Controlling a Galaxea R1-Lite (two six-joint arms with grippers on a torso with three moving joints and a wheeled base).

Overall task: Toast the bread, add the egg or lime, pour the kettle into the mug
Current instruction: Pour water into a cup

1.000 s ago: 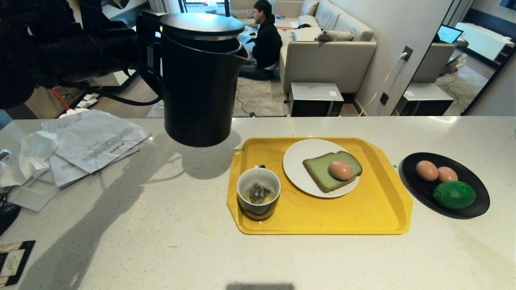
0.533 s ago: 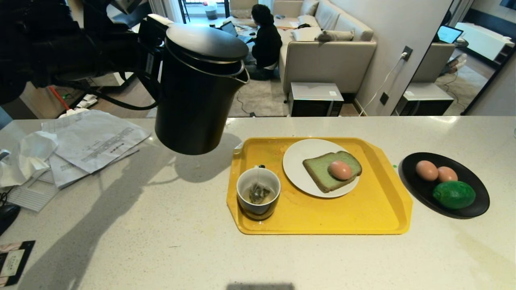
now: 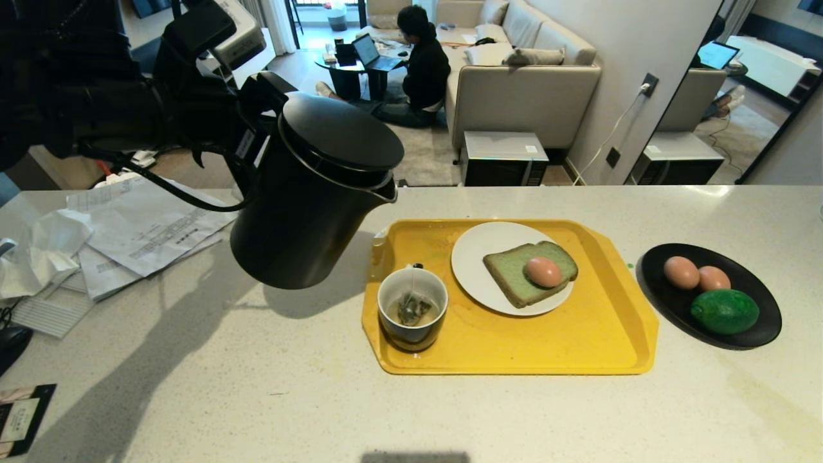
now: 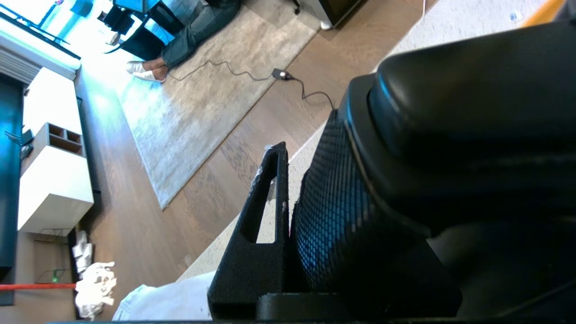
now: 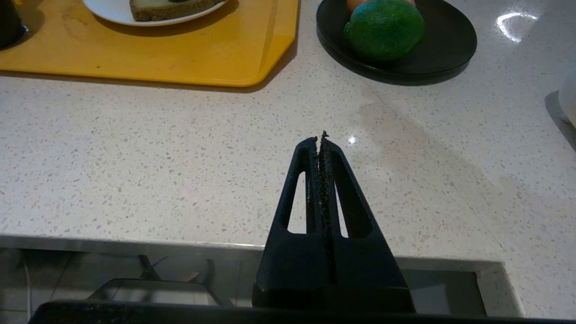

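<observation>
My left gripper (image 3: 247,138) is shut on the handle (image 4: 351,211) of the black kettle (image 3: 308,193). It holds the kettle in the air left of the yellow tray (image 3: 578,341), tipped with the spout toward the mug (image 3: 412,307). The mug stands on the tray with a tea bag and a little liquid inside. On a white plate (image 3: 476,257) lies the green bread (image 3: 514,273) with one egg (image 3: 543,271) on top. Two more eggs (image 3: 681,272) and the lime (image 3: 724,311) rest on a black plate (image 3: 759,328). My right gripper (image 5: 321,137) is shut and empty above the counter's front edge.
Crumpled papers (image 3: 141,225) cover the counter's left side, to the left of the kettle. A dark card (image 3: 22,418) lies at the front left corner. Beyond the counter a person (image 3: 424,64) sits on the floor by a sofa. A white object (image 5: 568,96) stands far right.
The kettle has gone from upright to tipped, spout down toward the mug, and has sunk a little lower over the counter. The right arm has not moved.
</observation>
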